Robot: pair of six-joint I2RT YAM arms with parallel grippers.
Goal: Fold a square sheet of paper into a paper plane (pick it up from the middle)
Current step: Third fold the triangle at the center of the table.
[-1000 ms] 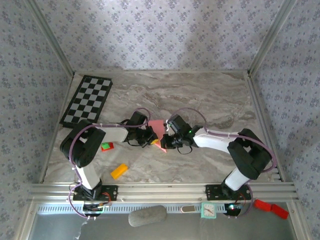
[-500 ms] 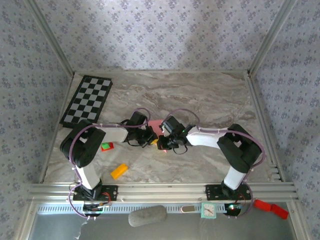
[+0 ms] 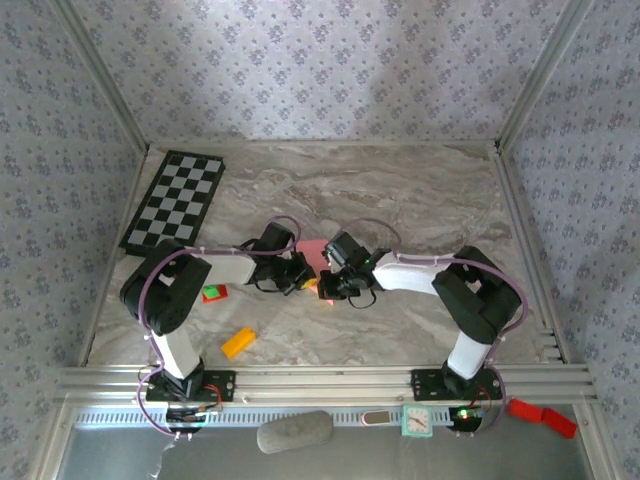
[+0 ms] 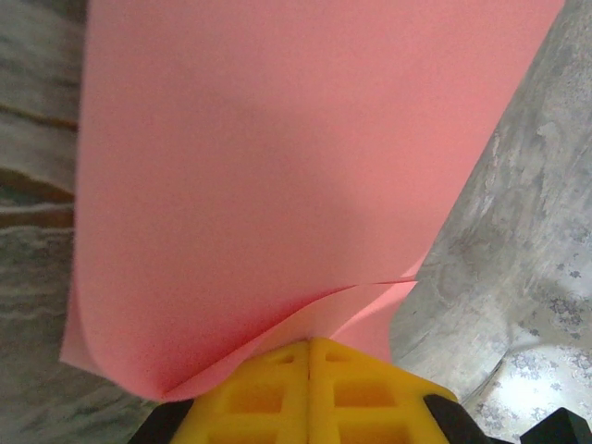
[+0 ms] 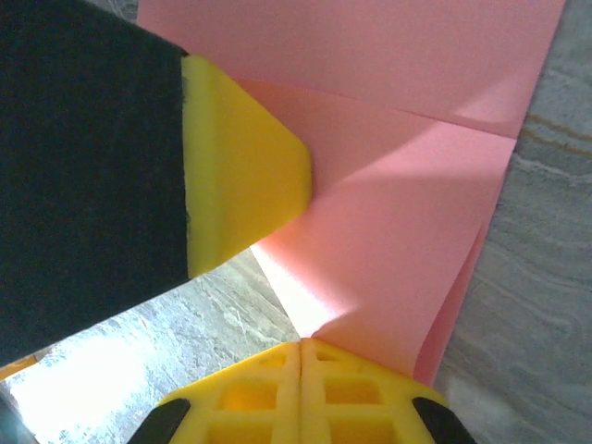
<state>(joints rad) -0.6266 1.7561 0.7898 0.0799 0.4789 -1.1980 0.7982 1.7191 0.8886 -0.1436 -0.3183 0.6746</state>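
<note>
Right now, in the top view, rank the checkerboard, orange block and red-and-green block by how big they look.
Largest: checkerboard.
Then: orange block.
Smallest: red-and-green block, though close to the orange one.

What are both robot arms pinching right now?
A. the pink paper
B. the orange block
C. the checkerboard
A: the pink paper runs straight into the shut left fingers in the left wrist view, and into the shut right fingers in the right wrist view.
</note>
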